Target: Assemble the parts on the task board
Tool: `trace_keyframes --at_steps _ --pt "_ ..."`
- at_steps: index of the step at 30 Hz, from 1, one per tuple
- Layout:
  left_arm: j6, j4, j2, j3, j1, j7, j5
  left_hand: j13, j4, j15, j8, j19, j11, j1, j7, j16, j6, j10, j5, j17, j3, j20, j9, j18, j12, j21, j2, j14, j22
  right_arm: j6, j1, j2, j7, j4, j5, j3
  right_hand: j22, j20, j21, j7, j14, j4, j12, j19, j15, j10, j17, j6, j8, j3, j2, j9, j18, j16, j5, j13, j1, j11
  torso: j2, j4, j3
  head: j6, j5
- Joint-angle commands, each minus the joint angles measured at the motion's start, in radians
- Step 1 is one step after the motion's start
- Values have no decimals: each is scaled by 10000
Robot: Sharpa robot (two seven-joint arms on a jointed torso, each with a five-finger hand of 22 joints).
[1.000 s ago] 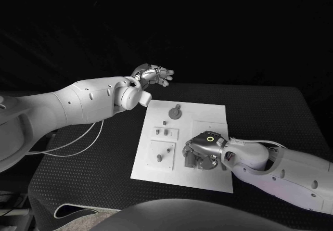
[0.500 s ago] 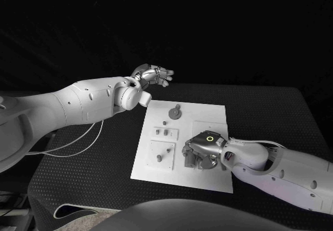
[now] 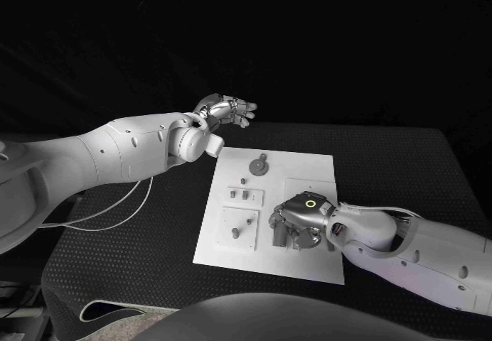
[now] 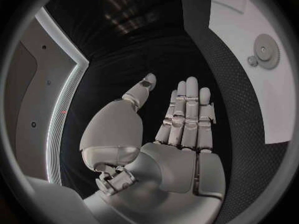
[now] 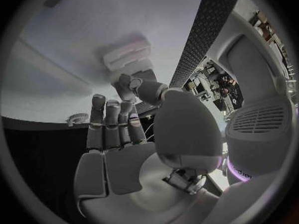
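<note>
The right robot hand (image 3: 299, 226) is hovering low over the near right part of the white board (image 3: 308, 169), fingers pointing down and toward nine o'clock in the head view. The right wrist view is showing its fingers (image 5: 111, 120) straight and side by side, the thumb reaching toward a pale ridged block (image 5: 127, 56) on the board just ahead of the fingertips; whether the thumb is touching that block I cannot tell, but nothing is sitting in the palm, so I am reading this hand as open. Going outward from it, a small square plate with a peg (image 3: 240, 229) is lying just at nine o'clock of the hand, a smaller plate with short pegs (image 3: 244, 194) at about ten o'clock, and a round gear (image 3: 260, 166) farther off at eleven o'clock, near the far edge of the board. The left robot hand (image 3: 227, 111) is hanging in the air beyond the far left corner of the board, well apart from every part, palm flat and fingers spread slightly, holding nothing. So the right hand is by far the nearer, and the coming move is likely depending on that block lying directly ahead of its fingertips on the white board.
</note>
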Motion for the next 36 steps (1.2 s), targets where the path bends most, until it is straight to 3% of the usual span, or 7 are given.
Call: trace_keyframes --at_steps 1,19,21,24,26,28,36 --pt "125 20 3 7 7 62 41 14 55 40 49 10 -2 -33 2 -64 -64 -98 -20 13 17 27 -17 105 52 -34 51 48 96 208 -8 -7 -33 10 -92 -3 -12 16 -13 -38 -81 -3 28 -79 -10 -95 -17 -78 -46 -21 -118 -21 61 26 -20 -16 25 -10 1 -3 6 -11 4" --pt "125 17 5 7 7 59 41 14 51 41 54 10 -2 -23 -1 -71 -60 -107 -22 25 19 27 -18 105 67 -43 51 48 104 61 -8 -29 48 43 3 -3 -23 61 -19 -97 -177 34 71 -156 31 -183 -86 -187 -54 62 -136 -71 61 68 -20 -74 114 31 2 0 10 -25 9" --pt "125 17 3 7 7 59 41 14 51 41 55 10 -2 -22 -1 -71 -60 -108 -22 26 19 27 -18 105 68 -44 51 48 104 11 -8 -29 64 76 25 -3 -25 67 -13 -140 -186 39 85 -162 37 -192 -101 -262 -81 62 -145 -94 61 82 -20 -87 120 37 1 0 8 -28 9" --pt "123 13 4 7 7 60 41 14 49 41 56 11 -2 -18 -2 -73 -59 -109 -21 28 21 27 -18 105 71 -45 53 48 106 -18 -8 -29 51 81 25 -3 -32 76 -3 -343 -200 50 106 -168 46 -206 -134 -488 -170 72 -172 -150 61 108 -20 -119 153 47 -1 2 7 -28 11" --pt "128 17 3 7 7 62 41 14 49 40 56 11 -2 -17 -2 -73 -59 -110 -21 29 21 27 -18 105 72 -45 53 48 106 -31 -8 -38 52 78 26 -3 -33 77 -2 -351 -204 51 108 -170 48 -211 -141 -526 -182 72 -182 -158 61 112 -20 -126 157 49 -2 4 6 -28 9" --pt "124 15 1 7 7 59 41 14 48 41 57 11 -2 -15 -3 -74 -59 -111 -21 30 21 27 -18 105 74 -46 53 48 107 -33 -8 -44 55 90 54 -3 -42 85 -3 -490 -223 64 117 -183 55 -229 -169 -757 -274 91 -212 -206 61 121 -19 -152 182 57 -1 3 4 -28 11" --pt "127 19 -2 7 7 60 41 14 45 41 60 11 -2 -9 -5 -77 -56 -115 -21 35 22 28 -18 105 80 -50 52 49 111 -264 -8 -97 17 133 58 -3 -53 90 1 -583 -237 85 137 -194 62 -244 -204 -929 -312 101 -232 -231 61 144 -21 -185 200 64 0 0 7 -28 23"
